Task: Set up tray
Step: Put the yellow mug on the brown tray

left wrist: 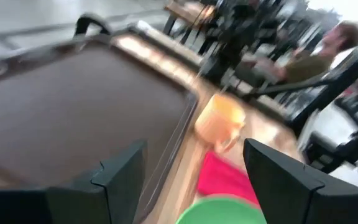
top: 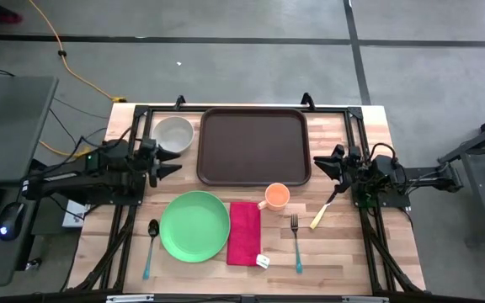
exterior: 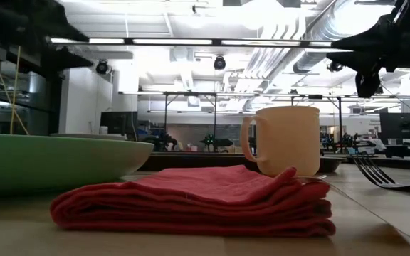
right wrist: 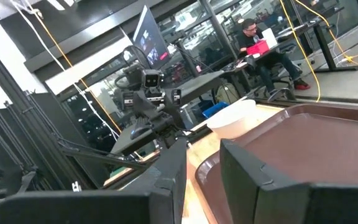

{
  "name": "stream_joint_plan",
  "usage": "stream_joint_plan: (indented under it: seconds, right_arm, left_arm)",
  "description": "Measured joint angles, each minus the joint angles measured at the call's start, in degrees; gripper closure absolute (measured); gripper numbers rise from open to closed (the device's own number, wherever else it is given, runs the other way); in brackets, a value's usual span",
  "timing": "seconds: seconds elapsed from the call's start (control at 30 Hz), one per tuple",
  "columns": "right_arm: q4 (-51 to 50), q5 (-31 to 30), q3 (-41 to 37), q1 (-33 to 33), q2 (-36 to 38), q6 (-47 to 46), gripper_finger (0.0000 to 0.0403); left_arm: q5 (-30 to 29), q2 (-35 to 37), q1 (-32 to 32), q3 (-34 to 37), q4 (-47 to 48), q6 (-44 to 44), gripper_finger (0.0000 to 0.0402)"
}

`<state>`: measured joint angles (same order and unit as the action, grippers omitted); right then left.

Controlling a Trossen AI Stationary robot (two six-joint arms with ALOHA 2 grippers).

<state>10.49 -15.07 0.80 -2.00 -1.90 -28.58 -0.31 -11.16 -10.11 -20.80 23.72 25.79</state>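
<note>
The work surface is a light wooden table with a black frame, set on a grey concrete floor. A grey desk occupies the left edge of the high view, and a yellow cable runs across the floor at upper left. The low view shows an open workshop with bright ceiling lights beyond the table. A seated person appears at the upper right of the right wrist view.

The large dark brown rectangular plastic tray sits in the upper centre of the high view. Its corners are rounded, its rim is raised, and it lies flat with nothing on it. A round white bowl lies just left of it. An orange mug stands just below its lower right corner.

Lower in the high view lie a round green plate, a folded red cloth napkin, a teal-handled spoon, a teal-handled fork and a yellow-handled knife.

The left gripper hovers at the tray's left edge, fingers spread wide and holding nothing. The right gripper hovers at the tray's right edge, fingers slightly apart and holding nothing.
</note>
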Motion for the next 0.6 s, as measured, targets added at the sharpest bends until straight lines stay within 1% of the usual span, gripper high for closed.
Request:
stream_joint_plan:
  seconds: [0.13,0.3,0.43,0.6]
  right_arm:
    - [0.2,-1.3,2.2,0.0,-1.0,1.3,0.0327]
    - [-0.5,-1.6,6.5,0.0,-5.2,5.4,0.0327]
    - [-2.5,-1.6,10.6,0.0,-10.8,6.6,0.0327]
    - [-6.8,-1.4,16.9,0.0,-20.4,6.5,0.0327]
  left_arm:
    - [-1.4,0.0,0.0,-0.7,6.5,1.5,0.0108]
    - [-1.5,0.0,0.0,-0.7,11.5,5.1,0.0108]
    - [-1.4,0.0,0.0,-0.7,13.3,6.0,0.0108]
    - [-1.4,0.0,0.0,-0.7,13.3,6.0,0.0108]
